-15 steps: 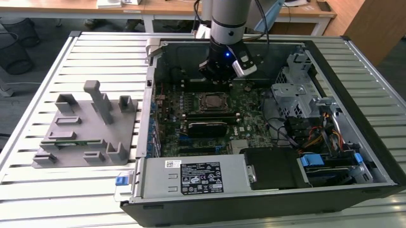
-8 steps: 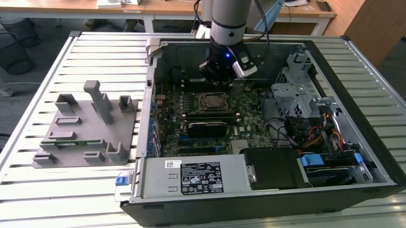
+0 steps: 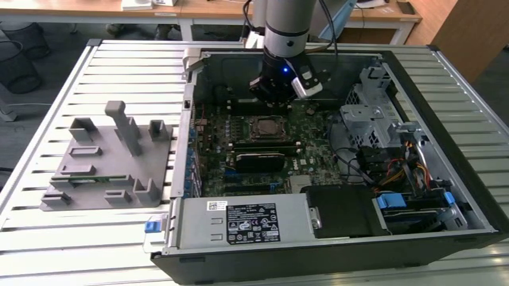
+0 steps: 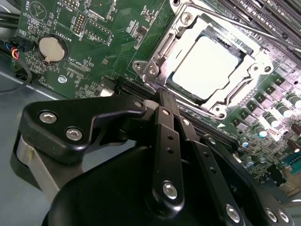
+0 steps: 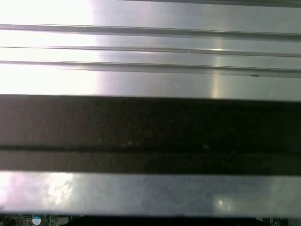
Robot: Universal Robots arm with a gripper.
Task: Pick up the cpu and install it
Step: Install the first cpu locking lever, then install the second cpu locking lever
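Inside the open computer case [image 3: 397, 65], the cpu [image 3: 264, 127] sits flat in the motherboard socket frame [image 3: 265, 138], silvery top up. In the second wrist view the cpu [image 4: 207, 66] shows bright within the metal socket frame [image 4: 155, 66], nothing touching it. The gripper [image 3: 275, 98] hangs just beyond the far edge of the socket, above the green motherboard [image 3: 318, 128], apart from the chip. Its black linkages fill the near part of the second wrist view, gripper [image 4: 162, 101] pointing toward the socket; the fingertips look drawn together with nothing between them, though I cannot tell for certain. A coin cell battery [image 4: 50, 48] sits on the board away from the socket. On the exterior view's left, a grey plastic fixture [image 3: 111, 161] rests on the slatted metal table [image 3: 80, 238], close beside the case.
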